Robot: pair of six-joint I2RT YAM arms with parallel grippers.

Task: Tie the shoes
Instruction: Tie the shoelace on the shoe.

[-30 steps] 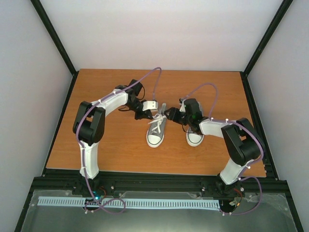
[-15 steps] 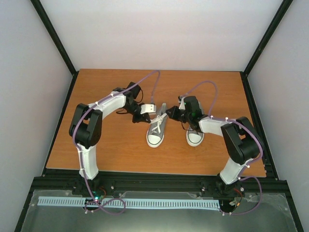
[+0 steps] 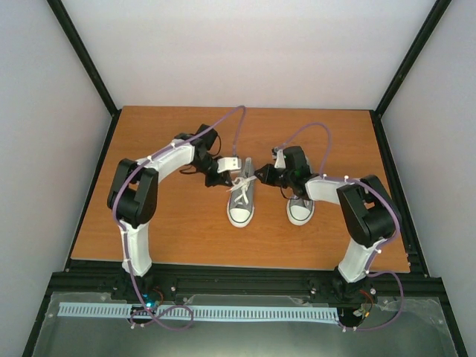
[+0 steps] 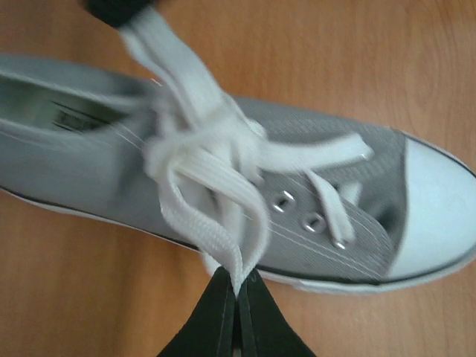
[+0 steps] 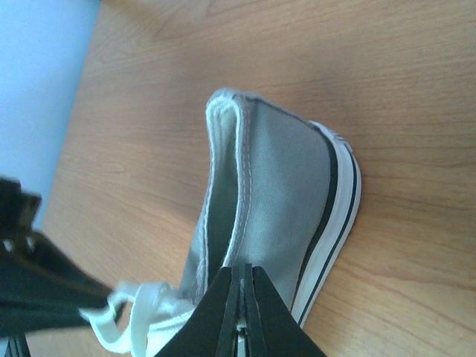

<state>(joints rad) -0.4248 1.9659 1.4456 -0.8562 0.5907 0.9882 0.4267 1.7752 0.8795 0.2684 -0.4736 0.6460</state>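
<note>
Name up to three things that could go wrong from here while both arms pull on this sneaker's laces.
1. The left gripper pinches only the tip of a lace loop; a harder pull may slip it free.
2. Nothing pins the laced shoe to the table; opposed pulls with the right gripper, shut on the other lace end, could drag or tip it.
3. The second shoe sits partly under the right arm, which may knock it.

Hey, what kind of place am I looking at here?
Most likely a robot lab test cell, not a home: a wooden table boxed in by black frame rails and white panels, a left arm and right arm bolted at its near edge, grey sneakers on it.
</note>
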